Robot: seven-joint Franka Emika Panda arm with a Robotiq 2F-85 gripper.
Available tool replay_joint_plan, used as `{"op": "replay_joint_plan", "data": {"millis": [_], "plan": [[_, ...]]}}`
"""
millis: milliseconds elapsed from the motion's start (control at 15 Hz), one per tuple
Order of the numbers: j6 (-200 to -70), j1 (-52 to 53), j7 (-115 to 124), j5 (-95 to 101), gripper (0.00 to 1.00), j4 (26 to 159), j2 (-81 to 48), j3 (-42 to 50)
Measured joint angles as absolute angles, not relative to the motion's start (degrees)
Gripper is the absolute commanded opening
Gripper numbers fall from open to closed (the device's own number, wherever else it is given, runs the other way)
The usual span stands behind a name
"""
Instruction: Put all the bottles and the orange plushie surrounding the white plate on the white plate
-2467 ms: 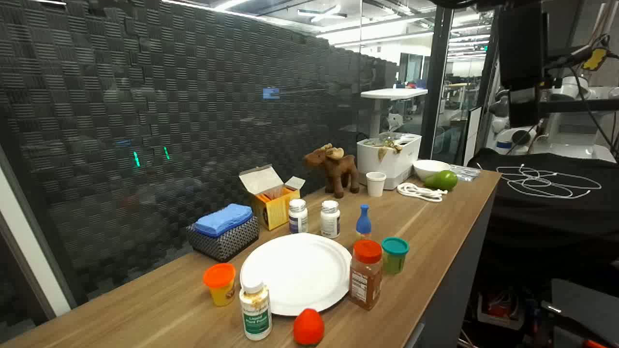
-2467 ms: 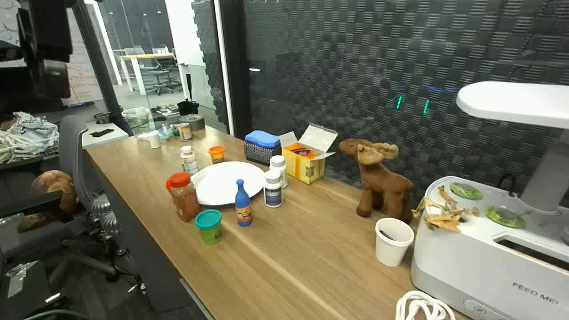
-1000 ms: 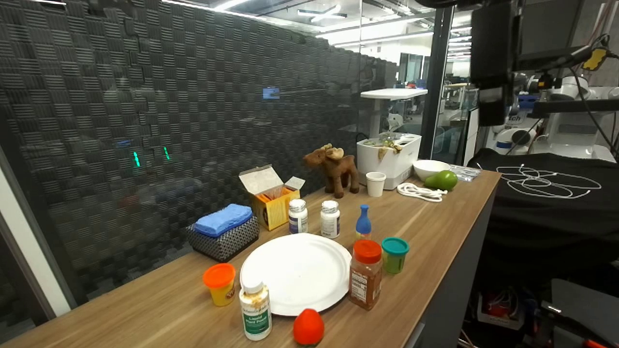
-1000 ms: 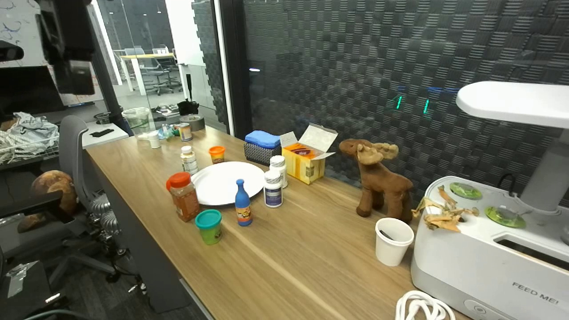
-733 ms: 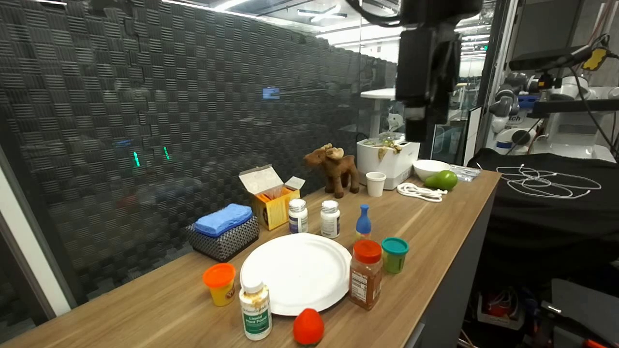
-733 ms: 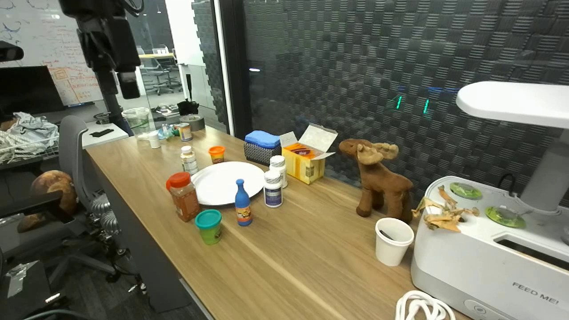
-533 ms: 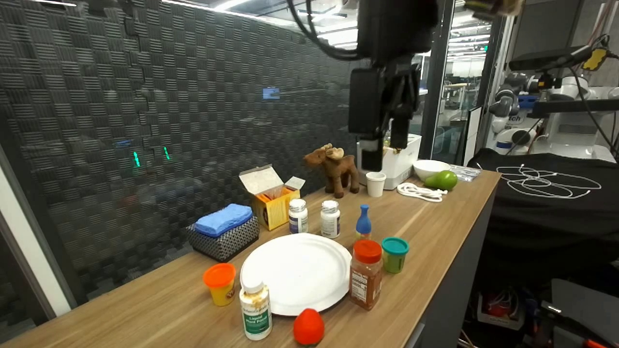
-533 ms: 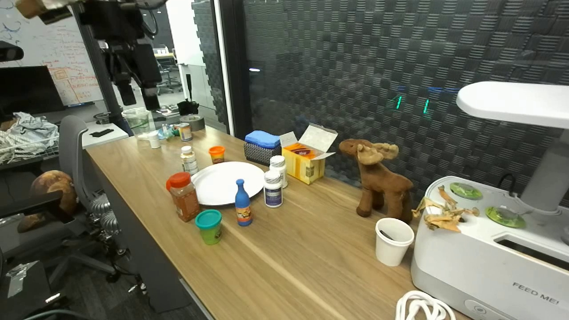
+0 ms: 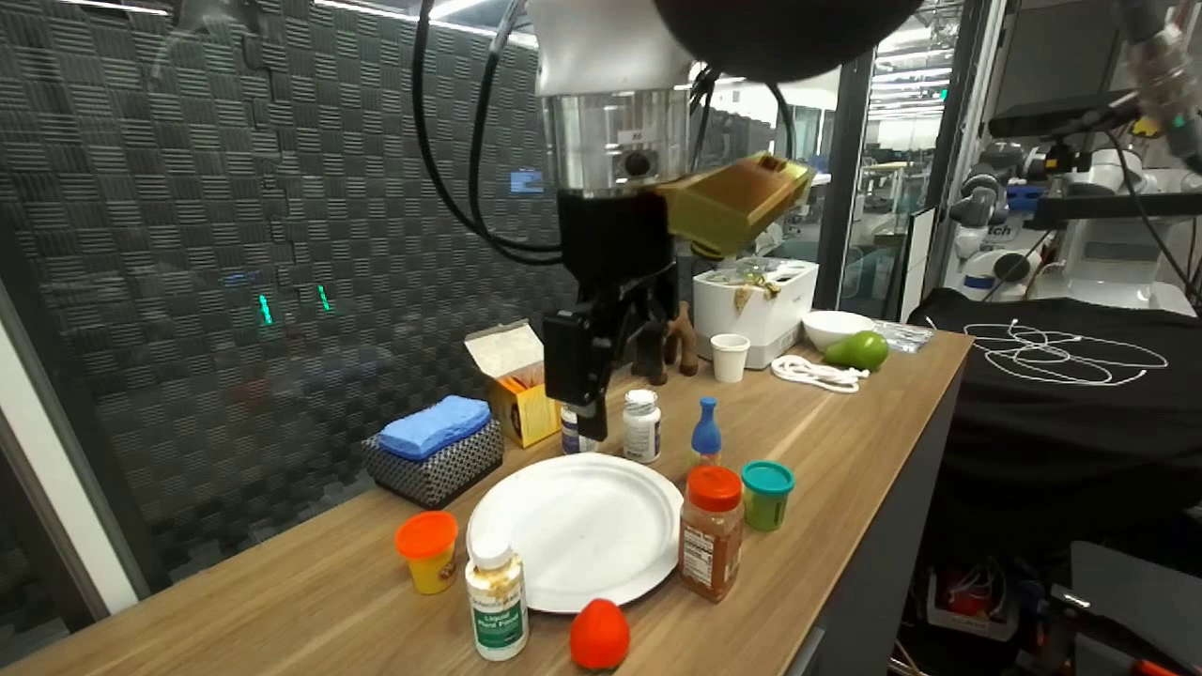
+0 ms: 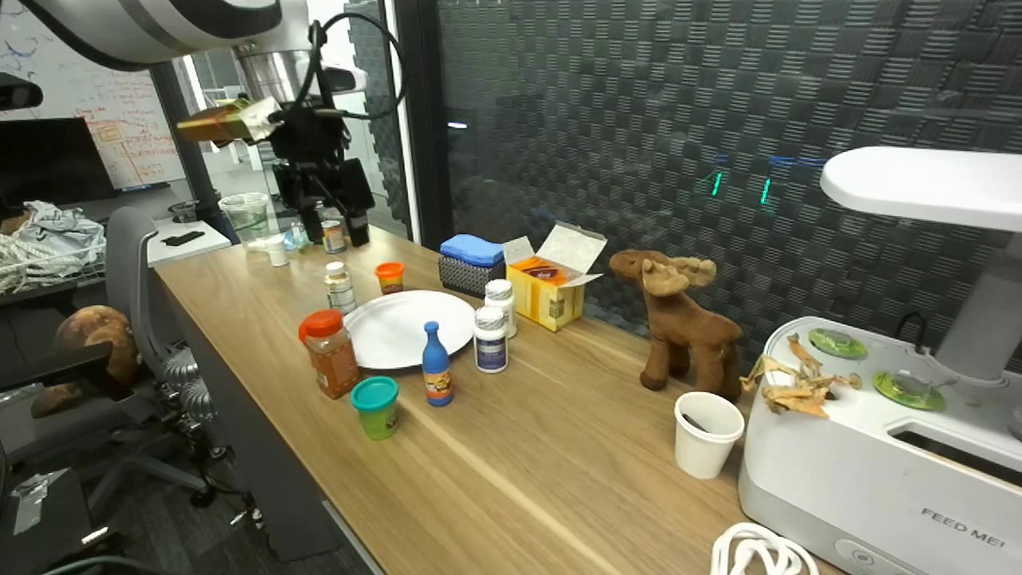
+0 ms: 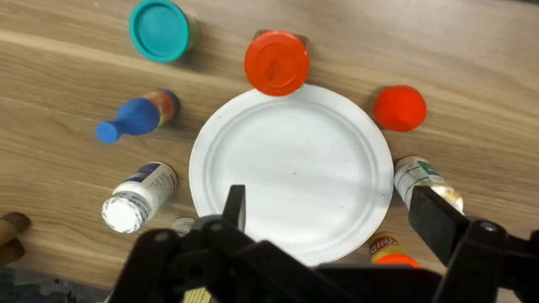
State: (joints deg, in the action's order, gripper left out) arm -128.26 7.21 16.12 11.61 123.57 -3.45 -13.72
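Observation:
My gripper [image 11: 330,200] hangs open above the table, nothing between its fingers, and the white plate [image 11: 290,160] lies below it in the wrist view. Round the plate stand a brown red-lidded bottle [image 9: 711,554], a blue bottle [image 10: 437,369], two white bottles [image 10: 490,347] and a white green-labelled bottle [image 9: 498,610]. A finger [image 11: 436,223] partly covers that last one in the wrist view. The rounded red-orange thing [image 9: 599,637] beside the plate appears to be the orange plushie. In an exterior view, one white bottle [image 9: 575,437] is partly behind the gripper.
A teal-lidded green tub [image 10: 376,409] and an orange-lidded yellow tub [image 9: 430,554] also stand near the plate. Along the wall are a blue cloth [image 9: 435,425] on a dark box, an opened yellow box [image 10: 551,295], a brown moose plushie [image 10: 687,327] and a white planter [image 10: 862,447].
The arm has swung in over the table and come lower, leftward in one exterior view and rightward in the other. The table objects have not moved.

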Motion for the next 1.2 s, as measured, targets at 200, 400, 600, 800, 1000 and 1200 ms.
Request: {"op": "replay_joint_plan", "data": {"millis": [200,400,600,800,1000,1200], "plan": [[-130.41,7.49,17.20,13.92,1.00,118.39,-10.03,-11.75],[-130.80,8.13,17.28,14.36,1.00,111.95,-16.27,-9.07],[-130.80,8.96,17.28,14.37,1.00,105.93,-21.50,-6.35],[-130.79,9.51,17.29,14.37,1.00,100.71,-25.51,-4.03],[-130.72,9.73,17.29,14.37,1.00,97.11,-27.86,-2.12],[-129.94,9.71,17.27,14.37,1.00,95.59,-28.63,-0.57]]}}
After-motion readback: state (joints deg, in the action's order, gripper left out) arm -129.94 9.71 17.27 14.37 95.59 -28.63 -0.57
